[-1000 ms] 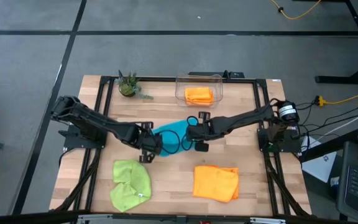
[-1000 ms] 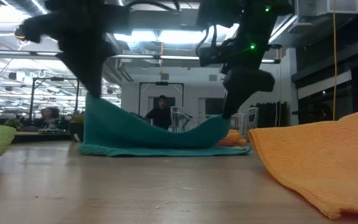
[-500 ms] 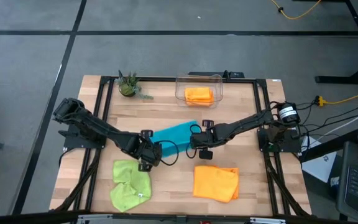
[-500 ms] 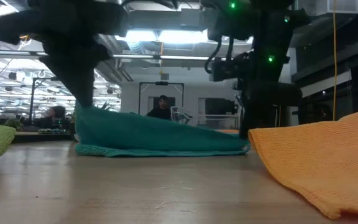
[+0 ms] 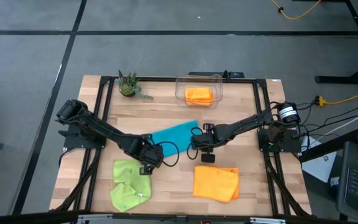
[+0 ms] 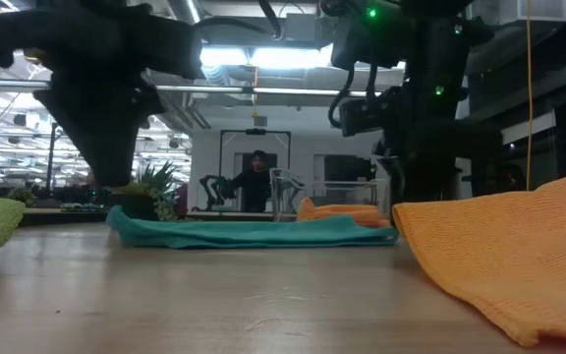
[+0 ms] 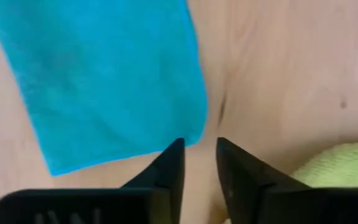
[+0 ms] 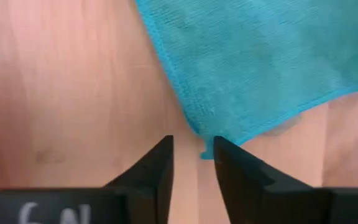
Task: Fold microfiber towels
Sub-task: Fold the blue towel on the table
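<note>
Teal towel (image 5: pixel 176 133) now lies flat at table centre, folded into a strip running from abt 8 toward 2 o'clock; a sec ago both arms held its near corners up so it sagged between them, half a sec ago it was coming down, now it's dropped. Left gripper (image 5: pixel 149 159) sits just off the strip's 8 o'clock end, right gripper (image 5: pixel 205 148) just off its 4 o'clock corner. Both have let go: in the wrist views the left fingers (image 7: pixel 166 171) and right fingers (image 8: pixel 157 168) stand a little apart w/ bare wood between them and the teal edge just ahead, nothing pinched. In the low view the teal cloth is a thin flat band on the table, no peak left. Meaning, as I read it: one fold on the teal towel is laid and released; it prob needs another fold or a tidy before it counts as done. Lime towel (image 5: pixel 131 183) lies rumpled at abt 7 o'clock, near the left gripper, not folded. Loose orange towel (image 5: pixel 215 182) lies at abt 5 o'clock, roughly square w/ a lumpy edge; can't tell if it's folded. Containers: clear bin (image 5: pixel 198 78) at 12 o'clock, holding a second orange towel (image 5: pixel 199 94), compact, looks folded; nothing else seen in it. Small plant (image 5: pixel 128 85) at abt 11 o'clock, well clear of the work. A person shows far off in the room behind, low view.
</note>
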Controlling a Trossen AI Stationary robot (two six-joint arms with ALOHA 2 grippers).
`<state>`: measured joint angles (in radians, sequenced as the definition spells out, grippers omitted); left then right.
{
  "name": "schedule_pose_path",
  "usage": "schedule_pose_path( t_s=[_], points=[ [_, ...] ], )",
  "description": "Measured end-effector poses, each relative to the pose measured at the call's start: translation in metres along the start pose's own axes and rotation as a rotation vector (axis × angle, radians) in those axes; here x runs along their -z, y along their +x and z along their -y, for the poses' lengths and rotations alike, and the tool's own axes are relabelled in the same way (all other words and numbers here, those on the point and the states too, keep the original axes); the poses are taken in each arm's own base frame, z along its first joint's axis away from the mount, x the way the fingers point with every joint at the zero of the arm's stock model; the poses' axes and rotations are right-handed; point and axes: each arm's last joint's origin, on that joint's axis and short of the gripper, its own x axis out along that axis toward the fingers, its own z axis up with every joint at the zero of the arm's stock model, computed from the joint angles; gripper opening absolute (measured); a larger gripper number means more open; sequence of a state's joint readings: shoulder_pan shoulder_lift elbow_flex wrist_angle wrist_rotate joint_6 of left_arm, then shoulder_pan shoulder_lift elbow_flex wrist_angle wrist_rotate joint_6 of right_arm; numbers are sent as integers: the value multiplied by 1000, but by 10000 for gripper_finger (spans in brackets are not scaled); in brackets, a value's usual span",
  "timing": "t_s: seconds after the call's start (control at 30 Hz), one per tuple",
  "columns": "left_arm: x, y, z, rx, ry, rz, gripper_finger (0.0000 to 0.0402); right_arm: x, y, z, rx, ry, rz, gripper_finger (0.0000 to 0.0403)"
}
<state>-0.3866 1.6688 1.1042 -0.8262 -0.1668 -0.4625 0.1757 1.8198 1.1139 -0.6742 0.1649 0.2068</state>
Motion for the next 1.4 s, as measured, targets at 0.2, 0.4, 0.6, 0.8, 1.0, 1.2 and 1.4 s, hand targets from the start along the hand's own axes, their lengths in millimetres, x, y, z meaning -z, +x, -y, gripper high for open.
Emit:
schedule_pose_path(
  t_s=[0.2,0.4,0.6,0.8,1.0,1.2,1.4],
  points=[
    [-2,-14,-5,-2,35,6,130,-10,-13,0,-3,21,-1,151],
    [5,-48,-26,-59,68,-56,131,-17,-24,0,-4,24,6,153],
    [17,-82,-52,-115,70,12,129,-34,-7,-3,-24,162,328,154],
    [28,-114,-72,-215,18,179,128,-41,19,-4,29,363,759,154],
    [31,-130,-79,-309,-81,328,128,-45,61,-10,214,518,819,154],
    [24,-132,-80,-372,-190,427,128,-63,91,-18,231,620,827,154],
    [24,-131,-80,-378,-191,429,128,-74,108,-19,150,454,790,154]
  ],
)
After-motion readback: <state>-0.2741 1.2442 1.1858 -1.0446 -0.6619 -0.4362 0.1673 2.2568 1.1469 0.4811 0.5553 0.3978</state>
